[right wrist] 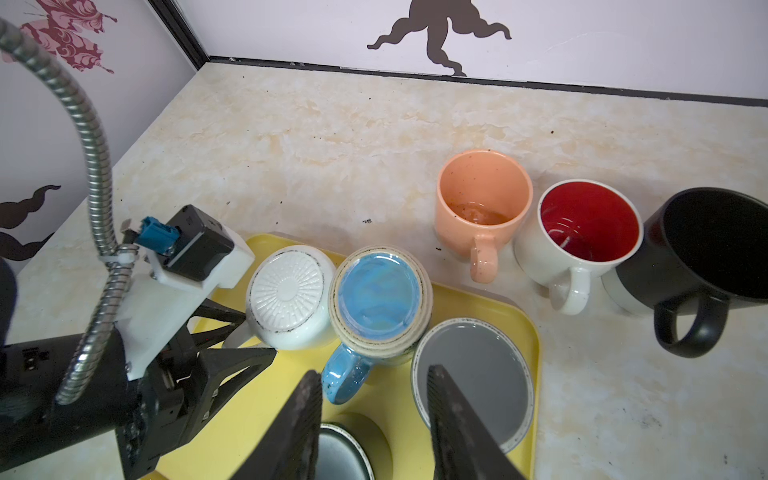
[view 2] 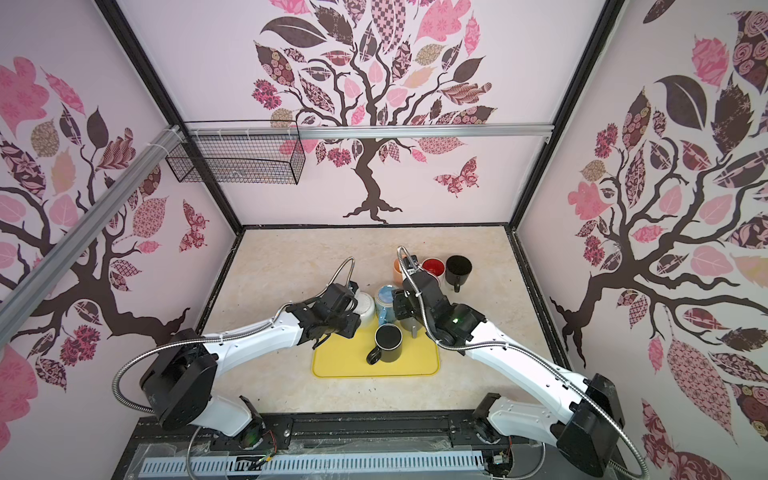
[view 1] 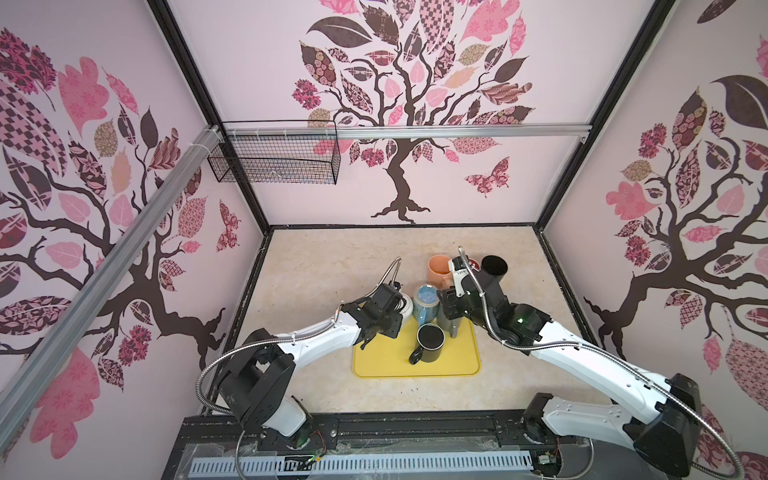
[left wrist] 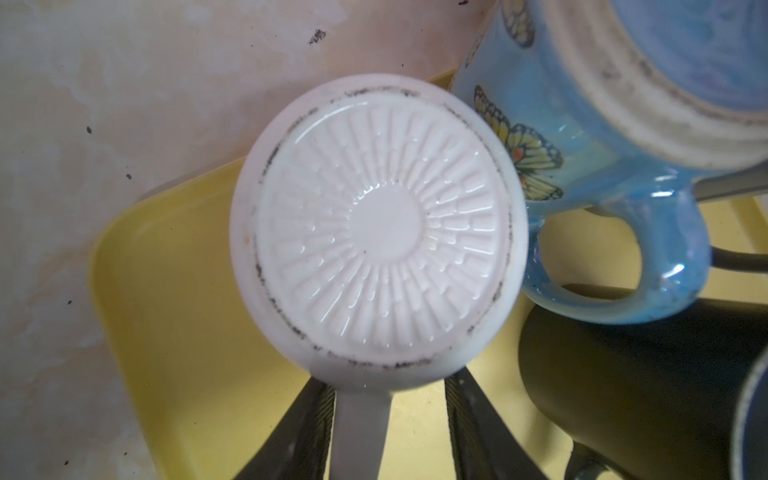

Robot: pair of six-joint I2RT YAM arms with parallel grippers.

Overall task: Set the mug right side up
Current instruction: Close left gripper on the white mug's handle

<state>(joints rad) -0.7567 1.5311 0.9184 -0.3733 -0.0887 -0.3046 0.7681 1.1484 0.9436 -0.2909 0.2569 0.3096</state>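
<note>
Four mugs [view 1: 430,343] on the tray [view 1: 382,365], three other mugs [view 1: 494,266] behind it

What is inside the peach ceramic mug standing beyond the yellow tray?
The peach ceramic mug holds a brownish residue on its floor and dark specks on its inner wall. Its near wall hides part of the floor.

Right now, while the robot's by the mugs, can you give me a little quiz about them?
1. True or false: the white mug sits upside down on the yellow tray.
2. The left gripper has its fingers either side of whose handle? A) blue mug B) white mug C) grey mug
3. How many mugs stand upright off the tray?
Key: 1 true; 2 B; 3 three: orange mug, red-lined mug, black mug.
</note>
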